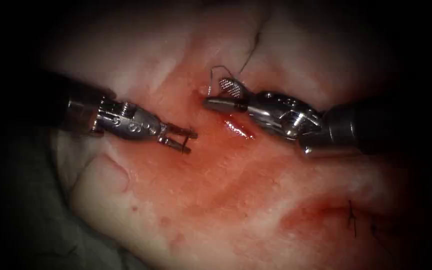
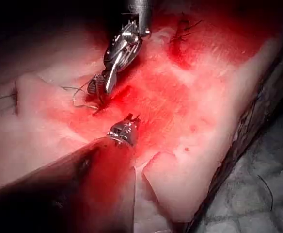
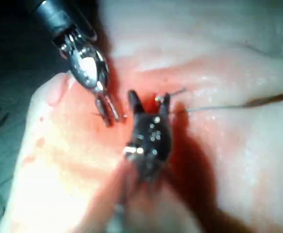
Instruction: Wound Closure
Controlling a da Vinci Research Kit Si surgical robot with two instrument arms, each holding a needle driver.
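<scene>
My left gripper [image 1: 186, 140] sits on the left of the cut, its two thin steel prongs parted and the needle between them. The ribbed, riveted wrist behind them is bright metal, and the tips hover just over the wet tissue [image 1: 141, 210].

My right gripper [image 1: 221, 95] comes in from the right with its jaws spread wide: one jaw shows a cross-hatched inner face, the other a smooth dark back. Nothing is clamped between them. A loop of the thread arcs up just beside the upper jaw, with one end going down into the tissue at the cut's upper end. I cannot tell how deep it sits.

The cut [image 1: 238, 127] is a short glossy slit just below the right gripper. Red fluid [image 1: 216, 170] is smeared across the pale, fatty, lumpy slab. Dark thread [image 1: 250, 55] trails up from the loop across the tissue. Short dark thread ends [image 1: 351, 217] stick out at an older stitch well apart, lower right.
</scene>
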